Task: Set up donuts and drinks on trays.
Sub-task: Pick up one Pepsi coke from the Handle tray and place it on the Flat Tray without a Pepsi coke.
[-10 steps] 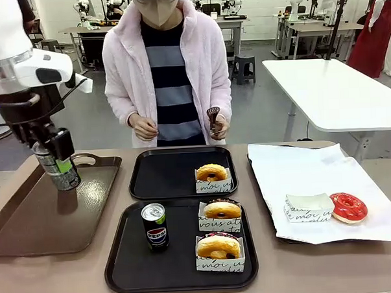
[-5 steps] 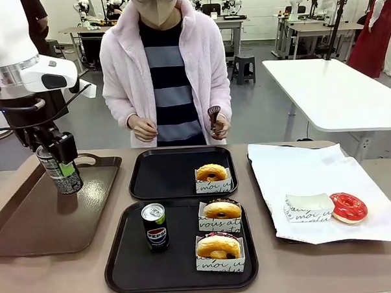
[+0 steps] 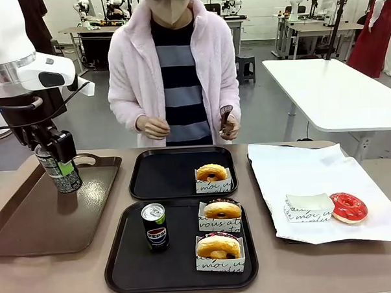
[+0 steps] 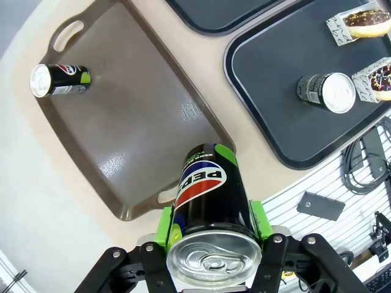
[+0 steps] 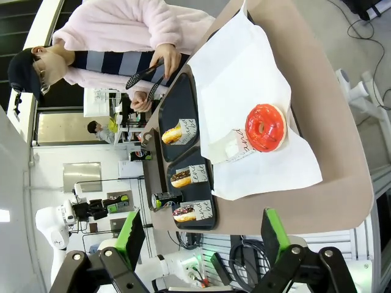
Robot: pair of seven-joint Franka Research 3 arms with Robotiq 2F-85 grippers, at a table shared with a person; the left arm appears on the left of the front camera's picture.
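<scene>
Front view: the left tool (image 3: 56, 152) holds a slim dark soda can (image 3: 64, 178) above the glossy brown tray (image 3: 30, 225). The near matte black square tray (image 3: 125, 253) carries a Pepsi can (image 3: 155, 227) and two glazed donuts (image 3: 218, 245).
Left wrist view: green pads (image 4: 165, 224) clamp that soda can.
Right wrist view: the right tool (image 5: 204, 238) stands wide, empty.

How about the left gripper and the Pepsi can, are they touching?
Touching. In the left wrist view, the green pads of the left gripper press both sides of the Pepsi can.
</scene>
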